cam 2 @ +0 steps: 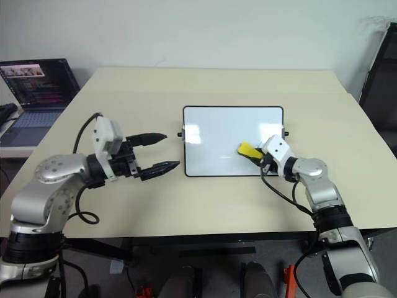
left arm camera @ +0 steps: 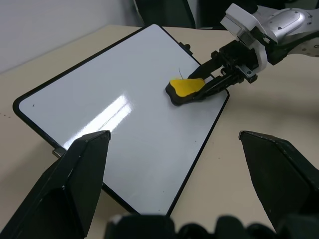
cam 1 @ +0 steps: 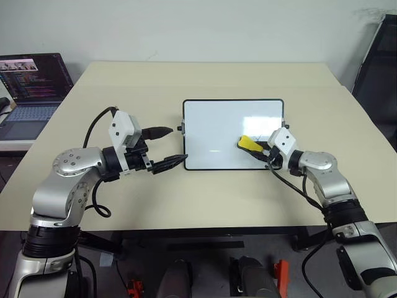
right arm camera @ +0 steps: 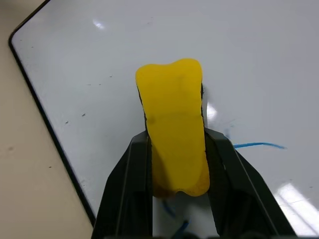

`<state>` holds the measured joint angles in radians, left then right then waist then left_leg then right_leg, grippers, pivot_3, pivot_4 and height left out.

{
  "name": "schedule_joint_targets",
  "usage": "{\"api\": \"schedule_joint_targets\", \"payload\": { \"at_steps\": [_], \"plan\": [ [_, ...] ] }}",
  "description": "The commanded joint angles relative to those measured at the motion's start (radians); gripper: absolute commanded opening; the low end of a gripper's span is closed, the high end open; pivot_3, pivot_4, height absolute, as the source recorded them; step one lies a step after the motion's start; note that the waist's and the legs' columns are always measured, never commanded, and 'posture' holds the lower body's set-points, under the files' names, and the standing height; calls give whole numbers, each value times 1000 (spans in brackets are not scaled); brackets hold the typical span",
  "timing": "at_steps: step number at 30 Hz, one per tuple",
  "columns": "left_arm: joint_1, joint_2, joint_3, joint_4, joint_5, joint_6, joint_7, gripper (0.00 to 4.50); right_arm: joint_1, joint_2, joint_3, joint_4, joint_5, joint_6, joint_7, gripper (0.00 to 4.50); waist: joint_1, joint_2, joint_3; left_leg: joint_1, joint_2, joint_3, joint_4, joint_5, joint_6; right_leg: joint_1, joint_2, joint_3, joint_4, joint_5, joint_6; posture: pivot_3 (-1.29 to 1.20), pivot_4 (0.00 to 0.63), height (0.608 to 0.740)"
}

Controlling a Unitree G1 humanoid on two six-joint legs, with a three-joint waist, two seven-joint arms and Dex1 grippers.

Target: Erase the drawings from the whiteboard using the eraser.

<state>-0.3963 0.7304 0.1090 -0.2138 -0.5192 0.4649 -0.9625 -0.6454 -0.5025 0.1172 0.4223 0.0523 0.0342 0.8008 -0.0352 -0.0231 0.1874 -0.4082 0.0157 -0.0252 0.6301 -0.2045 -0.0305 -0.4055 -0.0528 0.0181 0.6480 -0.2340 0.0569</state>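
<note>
Your beige table (cam 1: pixel 205 198) fills the middle of the head view, with a laptop (cam 1: pixel 31 87) at the far left edge. On it, in the center, lies the whiteboard (cam 1: pixel 217 124). Your right gripper (cam 1: pixel 260 149) pinches the yellow eraser (cam 1: pixel 249 143) tight at the board's lower right, and thin blue drawings (right arm camera: pixel 259 146) show right beside it. Your left gripper (cam 1: pixel 167 149) hangs wide open with nothing in it, just left of the board.
</note>
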Motion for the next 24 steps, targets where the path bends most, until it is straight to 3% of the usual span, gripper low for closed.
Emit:
{"api": "schedule_joint_targets", "payload": {
  "at_steps": [1, 8, 19, 24],
  "plan": [
    [-19, -2, 6, -3, 6, -24, 1, 4500, -59, -30, -46, 71, -39, -29, -80, 1048, 1, 0, 0, 0, 0, 0, 0, 0, 0, 0, 0, 0, 0, 0, 0, 0, 150, 740],
    [-27, -9, 5, 7, 13, -32, -1, 4500, -87, -40, -36, 174, -75, -92, -124, 1047, 2, -1, 0, 0, 0, 0, 0, 0, 0, 1, 0, 0, 0, 0, 0, 0, 150, 740],
    [-31, -5, 6, 12, 16, -30, -5, 4500, 34, -55, 20, 54, -55, -59, 54, 1039, -1, -2, -1, 2, 0, 1, 0, 0, 0, 2, 0, 1, 0, 1, 1, 0, 150, 740],
    [-35, -6, 5, 13, 17, -27, -6, 4500, -9, -62, 2, 102, -76, -79, 16, 1038, -1, -2, -1, 7, 0, 1, 0, 0, 0, 6, 0, 1, 0, 0, 0, 0, 150, 740]
  ]
}}
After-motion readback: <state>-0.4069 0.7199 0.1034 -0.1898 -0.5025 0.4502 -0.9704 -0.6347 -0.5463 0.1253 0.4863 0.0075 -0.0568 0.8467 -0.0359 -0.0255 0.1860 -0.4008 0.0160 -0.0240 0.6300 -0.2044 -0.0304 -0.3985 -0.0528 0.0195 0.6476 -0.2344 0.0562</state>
